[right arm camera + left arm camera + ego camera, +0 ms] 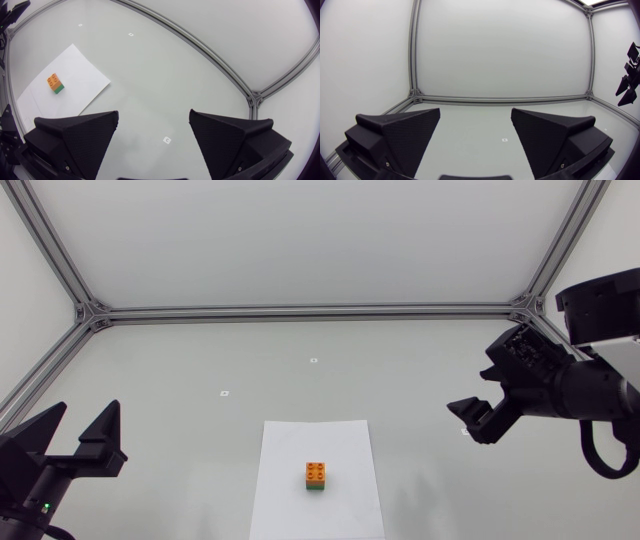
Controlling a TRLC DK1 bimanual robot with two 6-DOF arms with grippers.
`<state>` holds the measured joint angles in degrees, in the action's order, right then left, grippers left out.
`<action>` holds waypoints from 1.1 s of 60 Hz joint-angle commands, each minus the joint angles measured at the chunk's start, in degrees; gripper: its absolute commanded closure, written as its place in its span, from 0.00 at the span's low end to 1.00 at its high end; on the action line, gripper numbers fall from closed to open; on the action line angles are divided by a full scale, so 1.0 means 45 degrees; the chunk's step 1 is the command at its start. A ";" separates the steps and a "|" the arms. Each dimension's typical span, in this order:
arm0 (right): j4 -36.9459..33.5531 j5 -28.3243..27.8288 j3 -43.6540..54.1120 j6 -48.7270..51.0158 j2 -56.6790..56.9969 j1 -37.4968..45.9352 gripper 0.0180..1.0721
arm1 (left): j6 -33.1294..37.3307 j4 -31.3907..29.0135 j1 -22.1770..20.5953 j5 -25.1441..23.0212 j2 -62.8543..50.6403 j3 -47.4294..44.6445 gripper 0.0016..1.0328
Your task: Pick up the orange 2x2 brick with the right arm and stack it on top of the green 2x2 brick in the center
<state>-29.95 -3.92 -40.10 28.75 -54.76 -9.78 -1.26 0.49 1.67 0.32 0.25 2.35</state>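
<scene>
Black and wedge-fingered, the left gripper (88, 408) sits at the near left corner of the table (420, 380), its fingers spread wide with nothing between them. Just right of it, near the middle of the table's near edge, lies a sheet of white paper (345, 445). On the near half of that sheet the orange 2x2 brick (317, 471) stands squarely on top of the green 2x2 brick (317, 488), studs up, and neither arm touches it. Farther back and well to the right, the right gripper (474, 390) hangs above the table, released, its fingers parted around empty air, well apart from the stacked bricks. Beyond the paper, two small white square markers (225, 392) lie on the bare grey surface. An aluminium rail (300, 310) runs along the far edge.
</scene>
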 commanded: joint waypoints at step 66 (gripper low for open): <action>0.5464 0.1011 0.7589 -0.4873 1.0504 0.2246 0.05 | 0.0162 -0.0187 0.0019 -0.0051 0.0100 -0.0522 0.04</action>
<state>-7.11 1.10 -8.45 10.22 -9.56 0.82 -1.26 0.49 1.67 0.32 0.25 2.35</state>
